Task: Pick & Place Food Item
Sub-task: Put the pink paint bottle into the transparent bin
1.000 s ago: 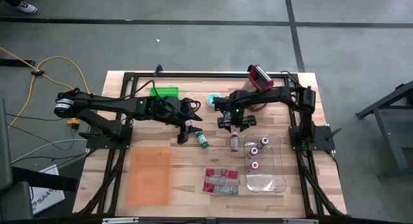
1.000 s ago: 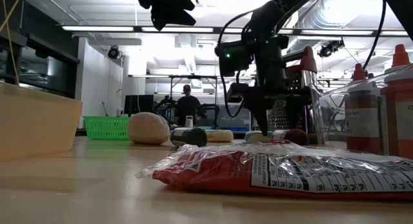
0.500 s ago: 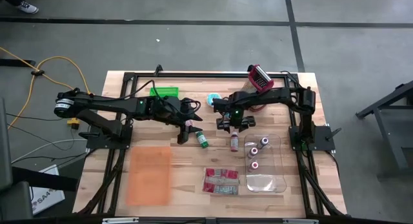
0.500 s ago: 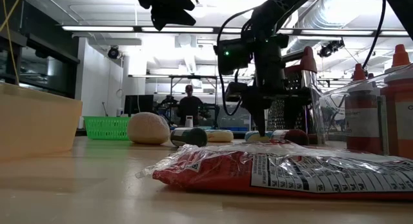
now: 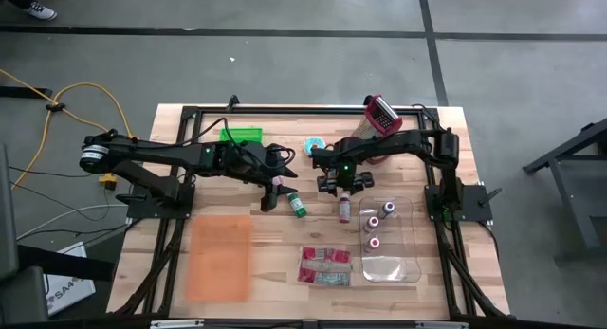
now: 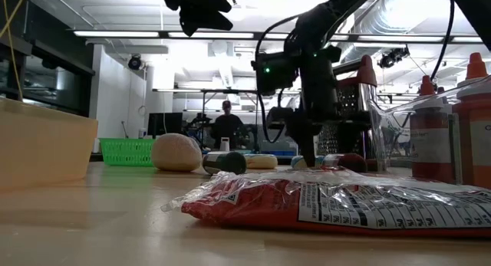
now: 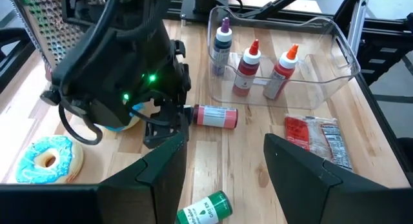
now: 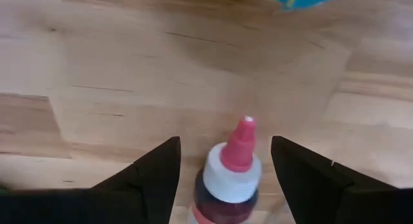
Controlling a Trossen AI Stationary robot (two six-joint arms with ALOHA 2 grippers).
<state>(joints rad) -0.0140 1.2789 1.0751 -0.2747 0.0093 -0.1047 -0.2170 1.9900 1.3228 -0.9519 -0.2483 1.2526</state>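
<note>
A small red bottle [image 8: 233, 179] with a white collar and pink tip lies on its side on the wooden table [image 5: 256, 225], just left of the clear bin [image 5: 403, 263]. My right gripper [image 8: 224, 146] points down over its tip end, open. One finger stands on each side of the cap without touching it. In the left wrist view the same bottle [image 7: 215, 115] lies beside the right gripper [image 7: 164, 124]. My left gripper [image 7: 226, 161] hangs open and empty above the table's middle, over a green-labelled bottle [image 5: 297, 207].
The clear bin holds three upright sauce bottles [image 7: 248, 59]. A red snack packet [image 5: 322, 265] lies near the front, an orange board [image 5: 220, 258] at front left. A blue-iced donut [image 7: 51, 158], a green basket [image 5: 242, 135] and a grater [image 5: 382, 113] stand farther back.
</note>
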